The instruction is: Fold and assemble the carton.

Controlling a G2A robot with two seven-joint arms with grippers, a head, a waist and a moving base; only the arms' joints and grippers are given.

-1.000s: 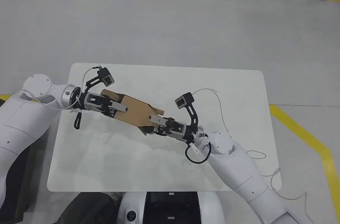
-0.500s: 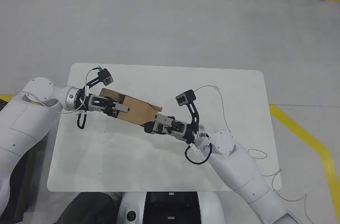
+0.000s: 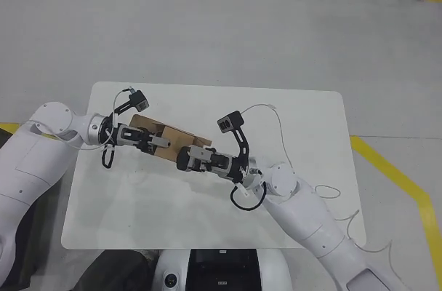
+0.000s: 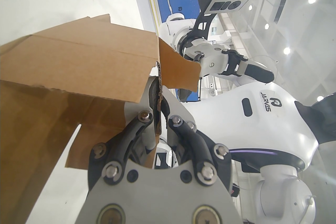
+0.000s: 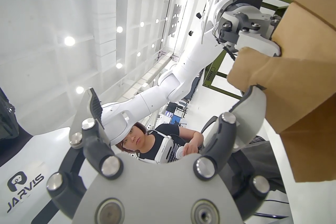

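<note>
Pinched carton [image 3: 179, 137], pressed from one side
The left tool [image 4: 157, 93] clamps its edge, left of centre above the desk [image 3: 301, 124]; the right tool [image 3: 186, 158] gapes, one finger against a flap [image 5: 252, 70]. Too hard a push could buckle the board or wrench it loose.

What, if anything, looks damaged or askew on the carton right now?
The carton edge clamped in the left tool looks frayed and crushed at the grip, and a nearby cut edge is ragged.
</note>
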